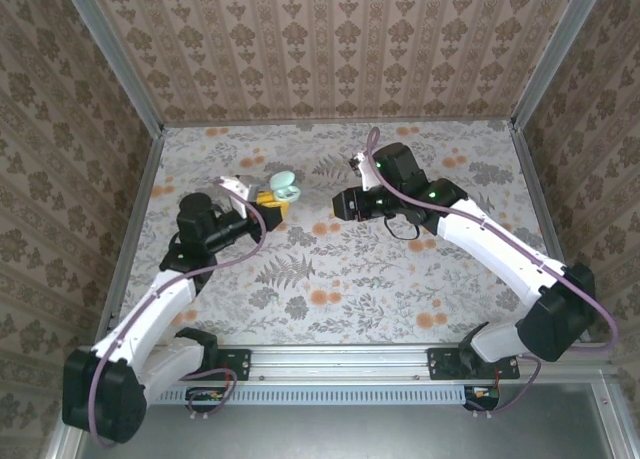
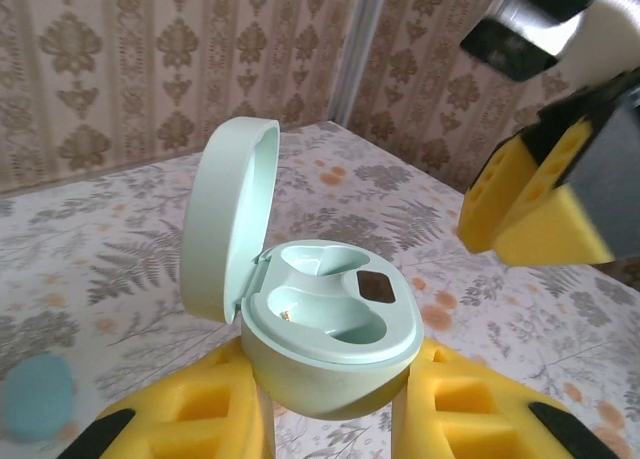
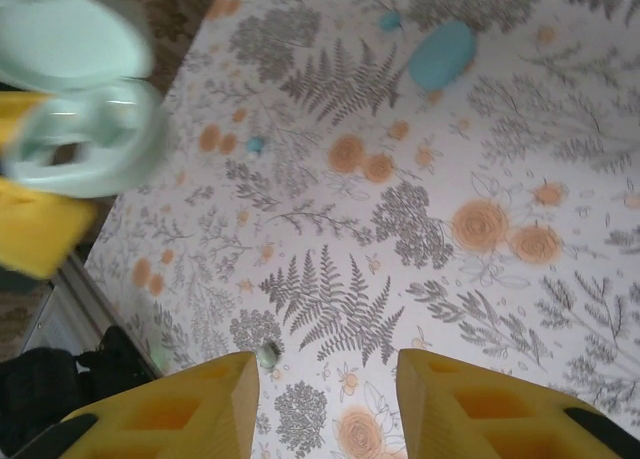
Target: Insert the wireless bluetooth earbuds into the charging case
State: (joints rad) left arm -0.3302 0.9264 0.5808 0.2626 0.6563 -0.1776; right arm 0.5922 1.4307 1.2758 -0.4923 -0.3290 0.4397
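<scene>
Two earbuds loose on counter; left pincer clamps charging case, right pincer spread empty; we fear bud squirting out.

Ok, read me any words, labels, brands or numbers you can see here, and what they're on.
No readable text anywhere.
Mint-green oval plastic charging case, lid open: no print; its small dark rectangle shows nothing legible.
Teal-blue oval pebble: plain.
Patterned wallpaper and floral table cover: ornament only, no lettering.
</scene>
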